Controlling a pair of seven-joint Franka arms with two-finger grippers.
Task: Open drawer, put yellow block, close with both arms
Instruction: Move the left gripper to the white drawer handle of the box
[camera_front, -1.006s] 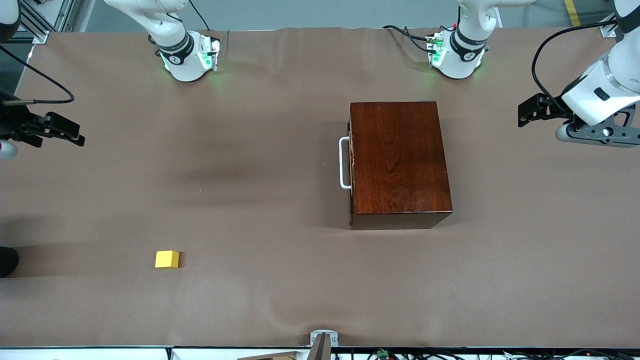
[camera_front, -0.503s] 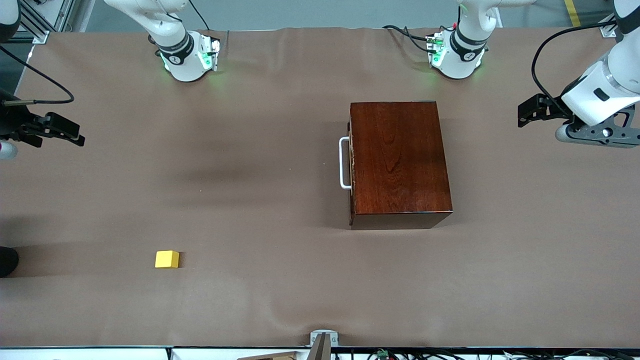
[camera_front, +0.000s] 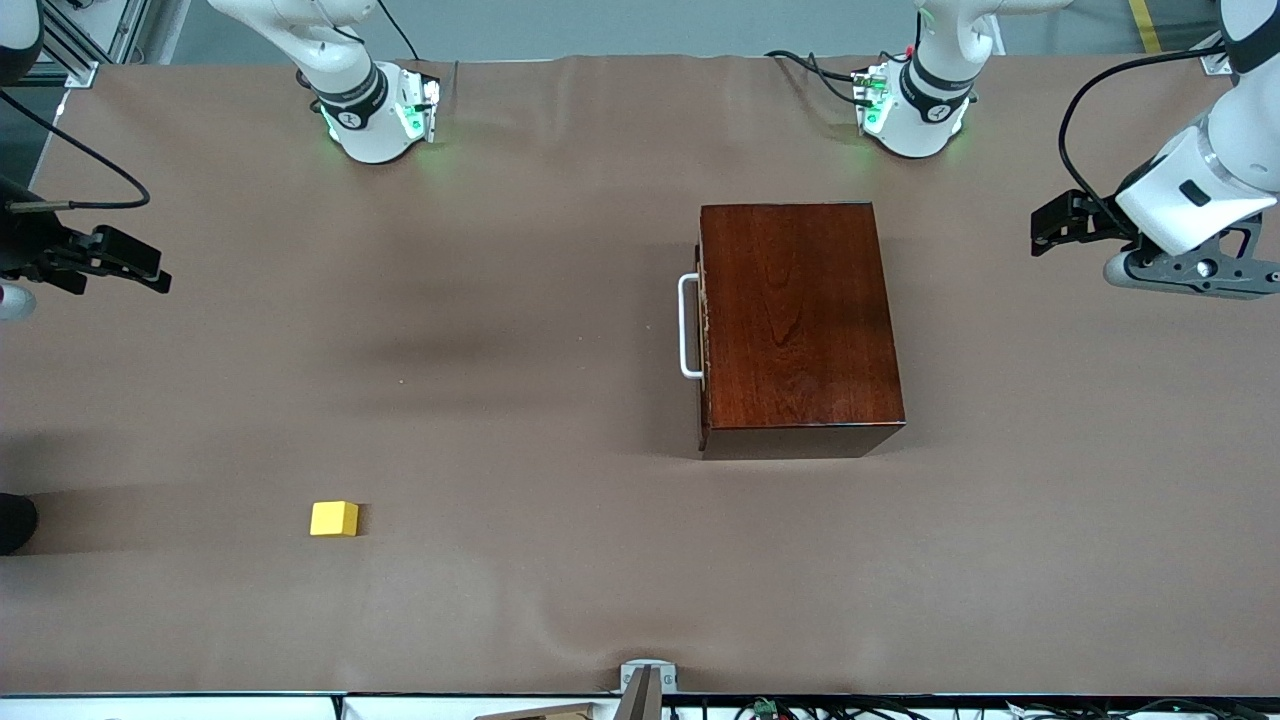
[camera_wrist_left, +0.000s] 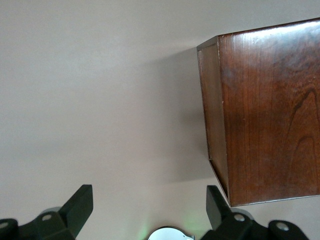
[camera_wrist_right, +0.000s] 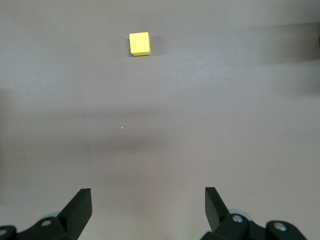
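We saw the glossy mahogany-coloured wooden box (camera_wrist_left: 265, 115) cut off by the left wrist view's edge, its white loop handle out of that view. The shut drawer's inside stayed hidden. In the front view, the frame's edge cropped the right arm's black two-finger tool (camera_front: 150, 272).

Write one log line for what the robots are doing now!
drawer: shut | block: on table, untouched | left gripper: open, up beside box | right gripper: open, up over table
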